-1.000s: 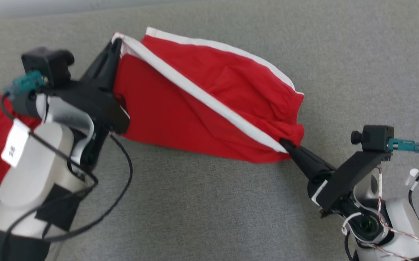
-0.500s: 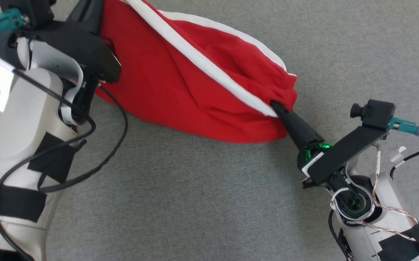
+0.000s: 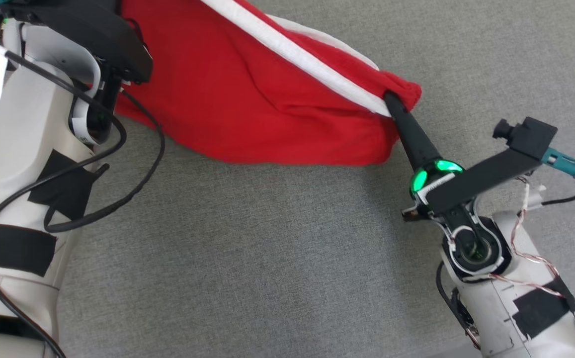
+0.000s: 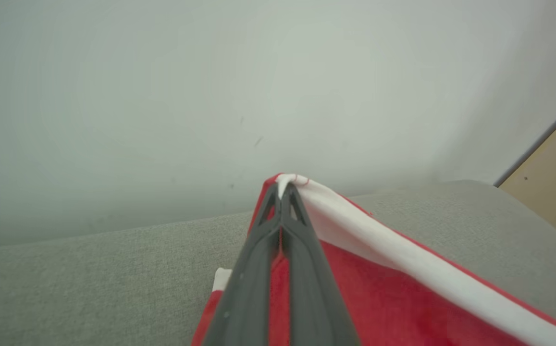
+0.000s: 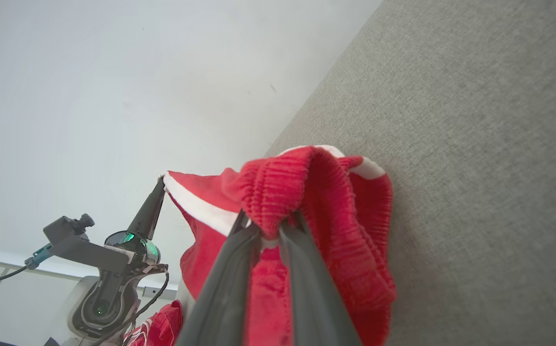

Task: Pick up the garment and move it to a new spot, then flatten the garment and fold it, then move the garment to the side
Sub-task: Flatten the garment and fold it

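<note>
We find the right end effector (image 3: 390, 97) and the garment (image 3: 247, 99) corner it carries sitting higher in the head view than a second ago. The left arm has moved so far forward that its fingers now pass the frame's top edge. A green light ring (image 3: 429, 174) now glows at the right wrist, where less of it showed before.

In the right wrist view, the right end effector's two dark fingers are clamped on the bunched, ribbed red waistband (image 5: 282, 182), which bulges over their tips at the centre of the frame. In the left wrist view, the left end effector (image 4: 281, 190) has its fingers pressed together on a corner of the white trim (image 4: 402, 259), just above the middle of the frame.

Between the two grips the red garment is stretched across the upper middle of the head view. Its white stripe runs from the top edge down to the right fingers, and its lower edge sags toward the grey fabric-covered table (image 3: 267, 258). We cannot tell whether that edge touches the table.

A pale wall (image 4: 162, 96) rises behind the table. At the bottom left of the right wrist view, below the left arm, lies another piece of red cloth (image 5: 160, 324) with white stripes.
</note>
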Available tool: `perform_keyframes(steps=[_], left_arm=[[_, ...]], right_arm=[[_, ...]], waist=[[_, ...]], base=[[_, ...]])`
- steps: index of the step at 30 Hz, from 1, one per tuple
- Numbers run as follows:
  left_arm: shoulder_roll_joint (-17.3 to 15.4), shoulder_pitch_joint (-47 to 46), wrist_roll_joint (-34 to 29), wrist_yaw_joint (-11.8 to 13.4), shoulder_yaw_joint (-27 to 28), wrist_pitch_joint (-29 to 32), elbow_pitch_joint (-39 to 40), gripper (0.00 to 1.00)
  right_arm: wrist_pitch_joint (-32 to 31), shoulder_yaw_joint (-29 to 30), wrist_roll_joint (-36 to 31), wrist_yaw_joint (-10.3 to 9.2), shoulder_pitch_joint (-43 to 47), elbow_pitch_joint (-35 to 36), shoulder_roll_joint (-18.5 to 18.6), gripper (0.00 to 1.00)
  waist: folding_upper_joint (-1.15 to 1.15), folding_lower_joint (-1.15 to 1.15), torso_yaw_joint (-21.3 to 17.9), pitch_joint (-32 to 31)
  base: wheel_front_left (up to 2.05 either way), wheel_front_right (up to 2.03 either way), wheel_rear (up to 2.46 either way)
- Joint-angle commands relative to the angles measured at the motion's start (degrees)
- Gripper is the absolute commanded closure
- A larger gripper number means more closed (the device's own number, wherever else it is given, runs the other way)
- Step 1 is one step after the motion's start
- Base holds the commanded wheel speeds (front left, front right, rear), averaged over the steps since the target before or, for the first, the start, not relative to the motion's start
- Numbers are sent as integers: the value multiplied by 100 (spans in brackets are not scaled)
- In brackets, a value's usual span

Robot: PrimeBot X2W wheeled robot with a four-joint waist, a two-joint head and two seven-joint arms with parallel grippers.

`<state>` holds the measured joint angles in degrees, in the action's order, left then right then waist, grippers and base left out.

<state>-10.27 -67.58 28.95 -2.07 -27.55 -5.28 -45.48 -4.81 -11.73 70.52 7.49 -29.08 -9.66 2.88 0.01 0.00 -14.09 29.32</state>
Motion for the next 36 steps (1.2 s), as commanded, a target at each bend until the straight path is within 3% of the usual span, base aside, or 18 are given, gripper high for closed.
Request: perform_keyframes(steps=[1, 10, 11, 12, 13, 24, 30, 36], left_arm=[[-30, -96, -63, 20, 2, -43, -48, 100], [-29, -329, -167, 117, -91, -154, -434, 100], [-25, -352, -157, 129, -101, -186, -475, 39], [-15, -369, -172, 145, -117, -197, -506, 0], [-5, -378, -175, 146, -134, -213, -544, 0], [112, -449, -91, 96, -186, -381, -879, 0], [183, -298, -53, 67, -248, -446, -1045, 0], [224, -76, -42, 124, -285, -566, -1183, 0]], right_arm=[[93, -41, 97, 2, -123, -64, 4, 100], [510, -340, 550, 2, -825, -854, 5, 100], [541, -359, 564, 2, -904, -954, 4, 87], [565, -376, 579, 2, -972, -1050, 4, 54], [572, -405, 585, 2, -1022, -1167, 2, 0], [843, -508, 377, 2, -1367, -1583, -14, 0], [1086, -300, -400, 2, -1154, -1416, 33, 0], [1414, -103, -1486, 2, -669, -823, 62, 0]], waist=[[-1, 0, -40, 55], [-1, 0, -24, 262], [-1, 0, -11, 279], [-1, 0, 3, 294], [-1, 0, 16, 302], [-1, 0, 173, 156], [-1, 0, 221, -111], [-1, 0, 251, -449]], base=[[0, 0, 0], [0, 0, 0], [0, 0, 0], [0, 0, 0], [0, 0, 0], [0, 0, 0], [0, 0, 0], [0, 0, 0]])
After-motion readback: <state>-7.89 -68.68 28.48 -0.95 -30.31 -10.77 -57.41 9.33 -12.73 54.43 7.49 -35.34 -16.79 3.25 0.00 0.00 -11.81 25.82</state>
